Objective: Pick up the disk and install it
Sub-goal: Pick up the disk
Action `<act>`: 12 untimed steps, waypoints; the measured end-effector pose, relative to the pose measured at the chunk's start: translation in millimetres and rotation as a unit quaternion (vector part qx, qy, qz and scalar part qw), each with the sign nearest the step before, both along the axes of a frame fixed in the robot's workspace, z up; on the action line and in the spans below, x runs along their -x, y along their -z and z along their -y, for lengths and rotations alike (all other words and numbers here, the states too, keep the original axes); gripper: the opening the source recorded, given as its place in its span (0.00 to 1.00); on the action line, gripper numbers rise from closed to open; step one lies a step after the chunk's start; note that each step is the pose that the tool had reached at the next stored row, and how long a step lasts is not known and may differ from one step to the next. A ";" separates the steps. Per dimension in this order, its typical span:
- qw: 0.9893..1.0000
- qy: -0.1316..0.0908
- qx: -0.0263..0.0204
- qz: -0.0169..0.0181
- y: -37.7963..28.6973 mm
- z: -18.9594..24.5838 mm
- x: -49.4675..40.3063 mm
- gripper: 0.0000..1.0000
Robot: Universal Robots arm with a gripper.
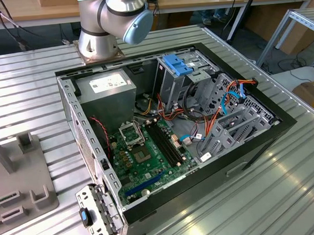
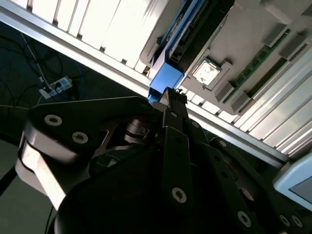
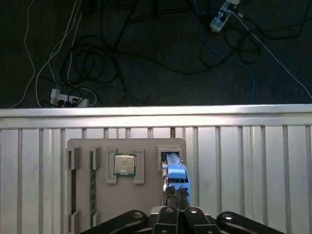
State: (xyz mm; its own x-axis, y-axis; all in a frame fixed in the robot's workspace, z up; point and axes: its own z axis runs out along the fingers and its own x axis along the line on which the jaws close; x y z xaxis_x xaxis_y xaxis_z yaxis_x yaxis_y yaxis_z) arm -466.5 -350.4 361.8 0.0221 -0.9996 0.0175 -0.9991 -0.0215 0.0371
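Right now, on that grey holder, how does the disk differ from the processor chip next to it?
The disk stands on edge in its slot; the processor chip lies flat in a square recess. The disk wears a bright blue carrier; the chip is silvery with a green rim. The gripper is at the disk, apart from the chip. Both sit in the same grey holder.
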 end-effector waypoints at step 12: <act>0.999 -0.044 0.000 0.011 0.0 0.0 0.2 0.11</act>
State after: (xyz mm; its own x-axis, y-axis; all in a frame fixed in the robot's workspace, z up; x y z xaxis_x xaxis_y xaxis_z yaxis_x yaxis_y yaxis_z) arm -466.7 -350.4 361.8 0.1089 -0.9939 0.0181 -0.9940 -0.1087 0.0144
